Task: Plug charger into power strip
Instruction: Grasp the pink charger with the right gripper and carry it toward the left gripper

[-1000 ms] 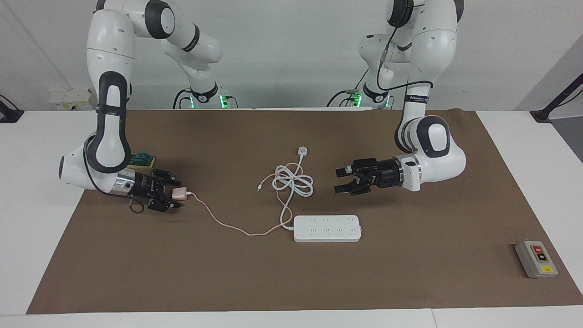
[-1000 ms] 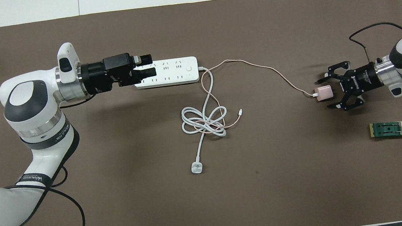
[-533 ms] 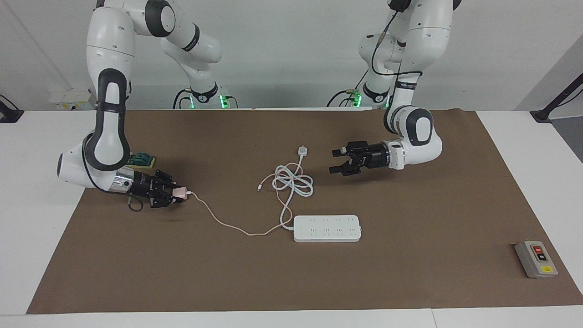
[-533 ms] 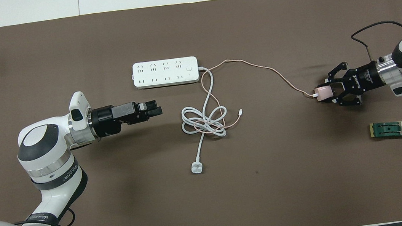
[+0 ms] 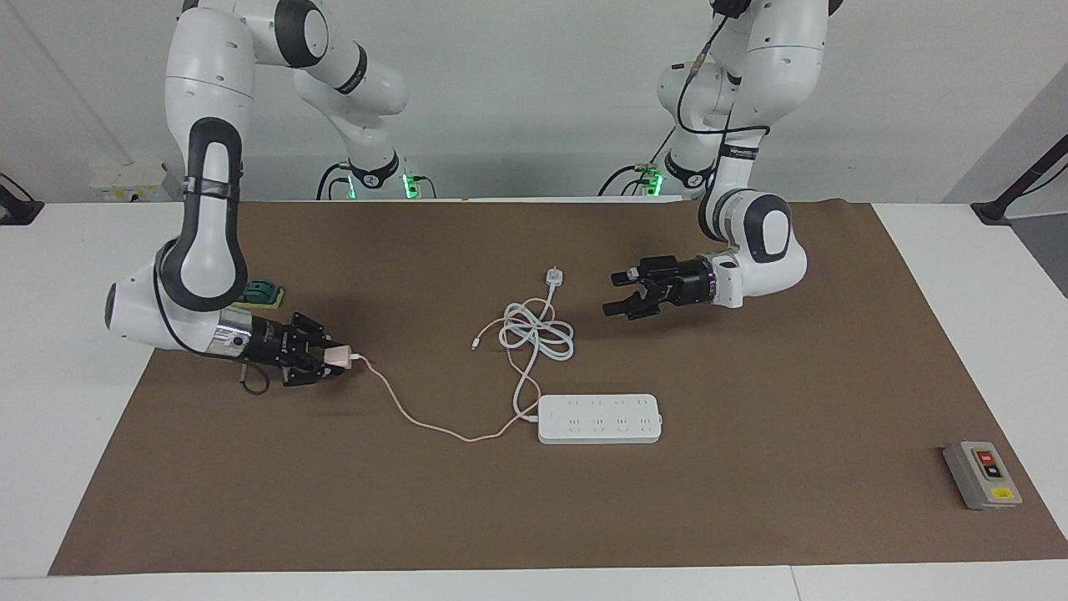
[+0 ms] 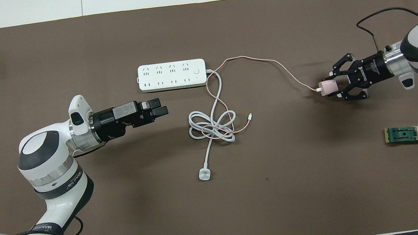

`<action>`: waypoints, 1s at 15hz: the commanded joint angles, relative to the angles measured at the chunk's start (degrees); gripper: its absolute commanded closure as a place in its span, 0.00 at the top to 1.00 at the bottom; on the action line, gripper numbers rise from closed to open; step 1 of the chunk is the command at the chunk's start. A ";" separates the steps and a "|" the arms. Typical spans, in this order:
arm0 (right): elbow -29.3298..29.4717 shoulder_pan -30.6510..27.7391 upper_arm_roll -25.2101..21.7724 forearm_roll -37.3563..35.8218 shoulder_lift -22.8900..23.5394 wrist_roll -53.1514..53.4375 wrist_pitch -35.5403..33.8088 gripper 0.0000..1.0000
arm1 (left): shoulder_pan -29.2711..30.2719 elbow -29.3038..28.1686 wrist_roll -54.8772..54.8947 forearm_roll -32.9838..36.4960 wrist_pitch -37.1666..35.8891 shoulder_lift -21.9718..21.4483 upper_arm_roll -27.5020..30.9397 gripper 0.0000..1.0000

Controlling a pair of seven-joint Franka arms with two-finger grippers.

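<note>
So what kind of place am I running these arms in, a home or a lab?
Most likely a robotics lab or test bench. Two white arms are fixed at one edge of a table covered with a plain brown mat, a grey button box sits on it, and the wall is bare and pale.

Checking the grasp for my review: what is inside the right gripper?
The right gripper is shut on the charger, whose pale pink body shows between the fingers with its thin cable trailing toward the power strip. Its prongs are covered.
</note>
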 commanded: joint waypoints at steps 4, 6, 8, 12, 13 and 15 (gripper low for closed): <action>8.90 7.42 0.36 1.06 -0.48 13.74 -2.55 0.00 | -4.87 9.38 -2.07 -3.36 5.26 5.70 0.42 1.00; 11.45 10.58 0.45 1.41 -0.48 18.31 -2.47 0.00 | -5.83 11.06 -2.07 -3.36 7.54 6.32 0.42 1.00; 13.12 14.01 0.45 3.25 -0.65 21.49 -1.94 0.00 | -6.37 12.12 -1.98 -3.36 9.39 6.50 0.42 1.00; 15.76 20.43 0.45 3.52 -0.83 26.06 -0.36 0.00 | -8.73 12.82 -1.89 -3.36 13.17 6.50 0.42 1.00; 16.37 22.01 0.45 3.52 -0.66 27.29 0.08 0.00 | -8.74 12.91 -1.89 -3.36 13.35 6.42 0.42 1.00; 16.56 24.65 0.45 3.61 -0.65 28.61 1.57 0.00 | -8.65 12.91 -1.81 -3.36 13.00 6.50 0.51 1.00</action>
